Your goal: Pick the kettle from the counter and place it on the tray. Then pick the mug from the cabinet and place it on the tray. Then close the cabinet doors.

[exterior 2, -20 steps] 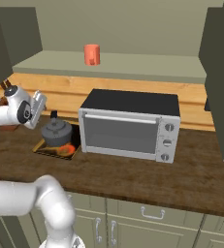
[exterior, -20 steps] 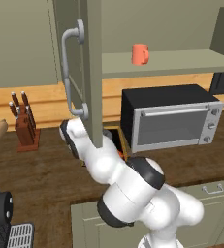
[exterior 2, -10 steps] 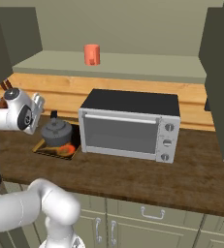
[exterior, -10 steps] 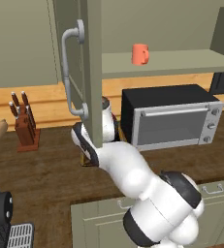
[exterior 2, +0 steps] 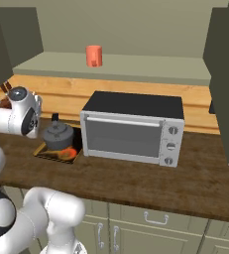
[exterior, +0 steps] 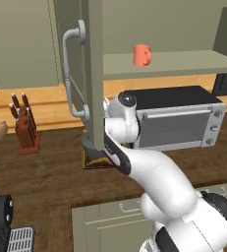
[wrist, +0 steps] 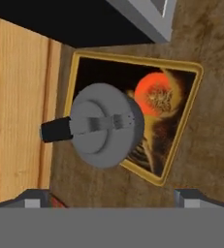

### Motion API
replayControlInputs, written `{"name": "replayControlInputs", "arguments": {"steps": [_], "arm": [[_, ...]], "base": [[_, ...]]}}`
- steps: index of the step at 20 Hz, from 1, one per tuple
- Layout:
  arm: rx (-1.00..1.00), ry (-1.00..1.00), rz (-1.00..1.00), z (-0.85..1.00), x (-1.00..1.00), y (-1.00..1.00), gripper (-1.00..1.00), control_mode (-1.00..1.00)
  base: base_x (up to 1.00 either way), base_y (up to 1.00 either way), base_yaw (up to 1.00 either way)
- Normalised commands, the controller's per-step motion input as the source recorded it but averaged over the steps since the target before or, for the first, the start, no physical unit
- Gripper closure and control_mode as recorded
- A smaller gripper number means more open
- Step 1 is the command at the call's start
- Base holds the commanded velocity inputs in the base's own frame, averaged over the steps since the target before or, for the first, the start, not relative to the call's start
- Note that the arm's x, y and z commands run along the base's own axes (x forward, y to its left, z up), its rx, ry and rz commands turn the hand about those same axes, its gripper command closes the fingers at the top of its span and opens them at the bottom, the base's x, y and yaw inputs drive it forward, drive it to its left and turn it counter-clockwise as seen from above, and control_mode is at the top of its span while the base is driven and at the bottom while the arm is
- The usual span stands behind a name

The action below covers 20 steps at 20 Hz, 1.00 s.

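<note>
The dark-grey kettle [exterior 2: 58, 134] stands on the gold-rimmed tray [exterior 2: 45, 153] on the brown counter [exterior 2: 136, 181], left of the microwave. In the hand view the kettle [wrist: 104, 125] lies straight below, over the near corner of the tray [wrist: 185, 92]. My gripper [wrist: 114, 199] hangs open above it with nothing between the fingertips [wrist: 36, 197]. The orange-red mug [exterior 2: 93, 55] stands on the cabinet shelf [exterior 2: 145, 67]; it is also in the left base view [exterior: 142, 55]. Both cabinet doors stand open: the left one [exterior: 93, 74] edge-on with its grey handle [exterior: 70, 74], the right one [exterior 2: 225, 84].
A black and silver microwave [exterior 2: 133, 129] stands right beside the tray. A knife block [exterior: 24, 128] stands on the counter to the far left. The open left door hangs over the tray area, close to my arm. Sage-green drawers [exterior 2: 150, 223] run below the counter.
The arm's elbow has swung down and to the right beside the open door. The hand stays over the kettle, its jaws still open. The kettle and mug have not moved.
</note>
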Motion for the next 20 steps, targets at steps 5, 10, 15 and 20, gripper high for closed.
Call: {"name": "replayControlInputs", "arguments": {"steps": [5,10,15,20], "arm": [[-0.14,-0.01,0.51,0.35,-0.53,-0.32,-1.00,-1.00],[-0.30,-0.10,0.65,0.26,-0.51,-0.30,-1.00,-1.00],[-0.46,-0.31,0.70,0.29,-0.42,-0.34,-1.00,-1.00],[-0.34,-0.57,0.56,0.32,-0.06,-0.33,-1.00,-1.00]], "base": [[0.00,0.00,0.00],[0.00,0.00,0.00],[0.00,0.00,0.00],[0.00,0.00,0.00]]}}
